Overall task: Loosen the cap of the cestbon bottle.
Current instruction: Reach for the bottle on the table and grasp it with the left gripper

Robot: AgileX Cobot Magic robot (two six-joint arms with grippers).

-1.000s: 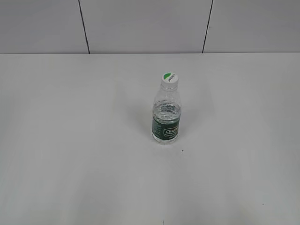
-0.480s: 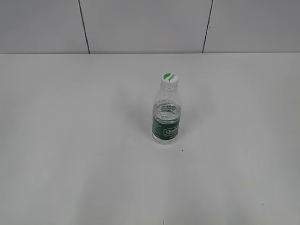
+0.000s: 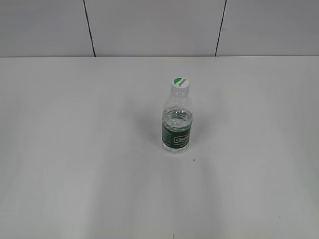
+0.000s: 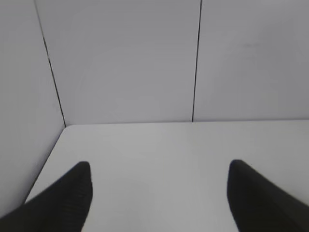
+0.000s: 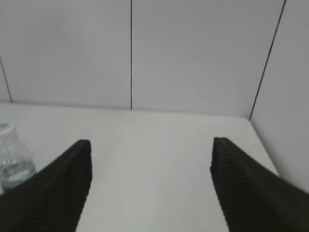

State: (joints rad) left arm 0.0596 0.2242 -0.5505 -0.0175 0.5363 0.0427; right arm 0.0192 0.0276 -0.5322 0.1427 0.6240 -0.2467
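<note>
The cestbon bottle [image 3: 177, 127] stands upright near the middle of the white table, clear with a dark green label band. Its white cap [image 3: 180, 84] with a green half-circle mark sits on the neck. The bottle's upper part also shows at the left edge of the right wrist view [image 5: 12, 159], left of the left finger. My left gripper [image 4: 157, 166] is open and empty over bare table; the bottle is out of its view. My right gripper [image 5: 150, 145] is open and empty. Neither gripper shows in the exterior view.
The white table [image 3: 75, 149] ends at a grey panelled wall [image 3: 149, 25] at the back. A side wall stands at the table's left edge in the left wrist view [image 4: 24, 121] and another at the right edge in the right wrist view [image 5: 289, 121].
</note>
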